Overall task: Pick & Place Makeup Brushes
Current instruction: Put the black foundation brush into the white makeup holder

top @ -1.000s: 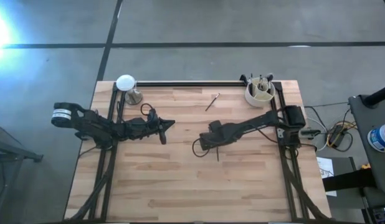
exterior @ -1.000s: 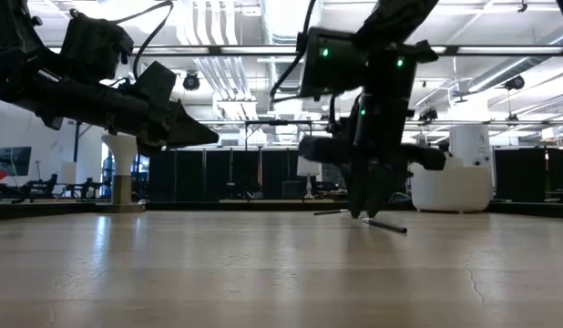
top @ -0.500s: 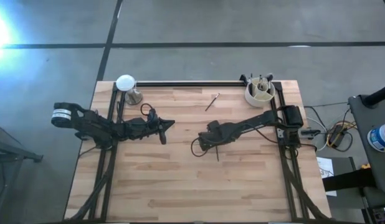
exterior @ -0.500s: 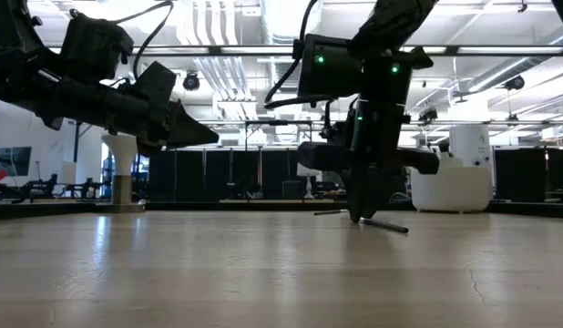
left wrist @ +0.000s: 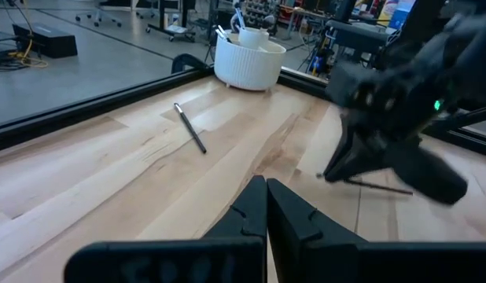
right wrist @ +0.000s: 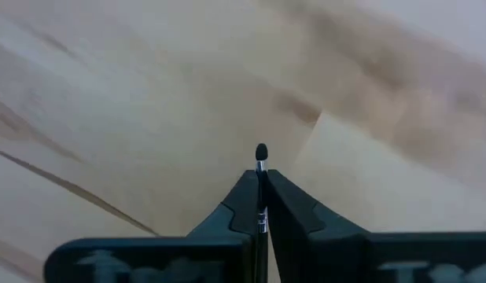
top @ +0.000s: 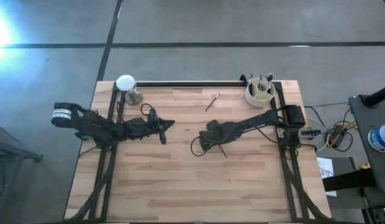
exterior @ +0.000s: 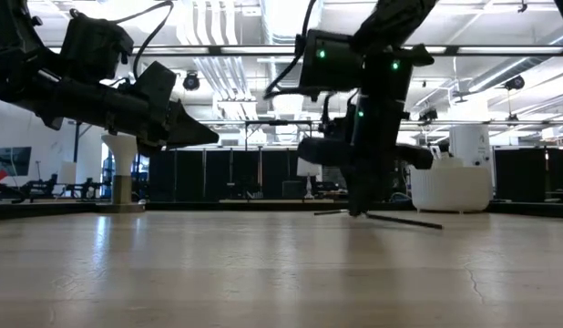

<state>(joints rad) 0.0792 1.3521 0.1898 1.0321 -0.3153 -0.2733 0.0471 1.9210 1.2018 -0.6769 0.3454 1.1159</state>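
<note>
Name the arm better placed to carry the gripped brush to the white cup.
The right. Its pincer is already shut on a thin dark-handled makeup brush at mid-table, and the white ribbed cup stands at its own rear corner. The left pincer hangs shut and empty farther away.

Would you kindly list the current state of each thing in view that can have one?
right gripper: jaws shut on the held brush, low at mid-table.
held brush: clamped, tip poking past the jaws.
loose brush: lying flat on the table, untouched.
white cup: upright, brushes standing inside.
left gripper: jaws shut, empty, above the table.
</note>
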